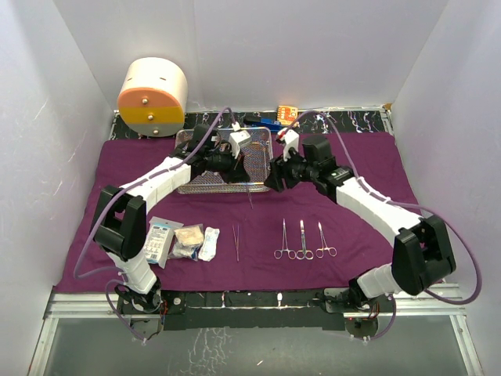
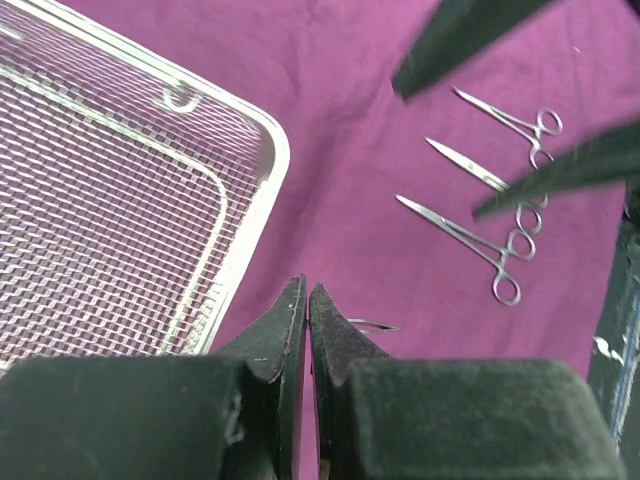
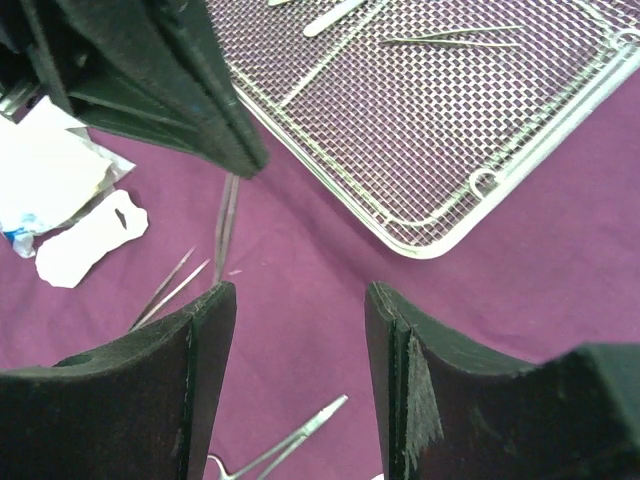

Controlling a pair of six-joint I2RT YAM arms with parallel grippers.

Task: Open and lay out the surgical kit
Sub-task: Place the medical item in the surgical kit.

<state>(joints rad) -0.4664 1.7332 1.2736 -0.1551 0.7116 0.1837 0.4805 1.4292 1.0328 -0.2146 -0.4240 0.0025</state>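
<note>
Just off the tray (image 3: 450, 130) corner, the left gripper (image 2: 307, 310) pinches thin tweezers (image 3: 226, 220), jaws shut. They look like light, slick, springy steel, best held mid-shank. Right gripper (image 3: 300, 295) jaws half open, empty.

We record bright, even, diffuse light from above, with soft, faint shadows. The wire-mesh tray (image 2: 268, 150) rim glints mildly. Wrist views blur close in, notably at the left gripper (image 2: 307, 293).
</note>
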